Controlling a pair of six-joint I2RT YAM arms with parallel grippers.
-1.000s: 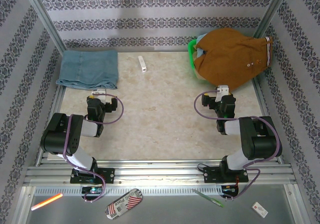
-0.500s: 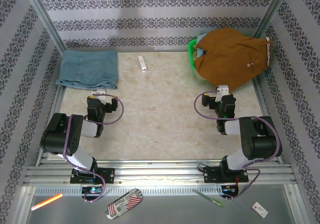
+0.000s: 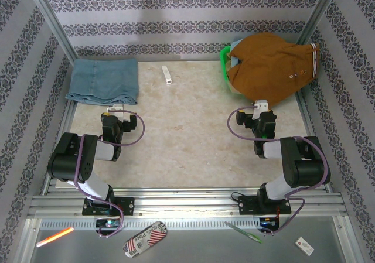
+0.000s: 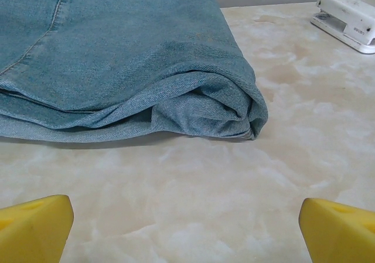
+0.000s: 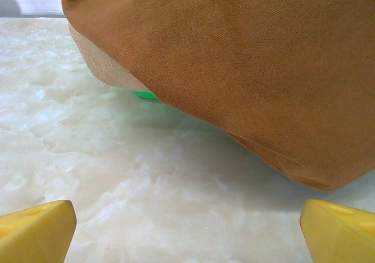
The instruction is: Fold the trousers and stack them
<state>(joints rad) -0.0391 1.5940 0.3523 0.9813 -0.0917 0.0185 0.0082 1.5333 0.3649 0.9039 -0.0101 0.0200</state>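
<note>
Overhanging bare table [image 5: 88, 157], trousers [image 5: 246, 69] edge faces spread right claw [image 5: 187, 231] (left claw [image 4: 187, 228] spread too).

Bright, even light, perhaps from overhead, casts soft shadows beneath the trousers [image 5: 234, 69]; focus is sharp.

"Place" can be read on the red-and-white packet [image 3: 145, 238]. The small print on the white stapler [image 4: 347, 20] cannot be read.

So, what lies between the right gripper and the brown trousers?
Just bare table. In the right wrist view, nothing sits between the open right gripper and the trousers.
</note>
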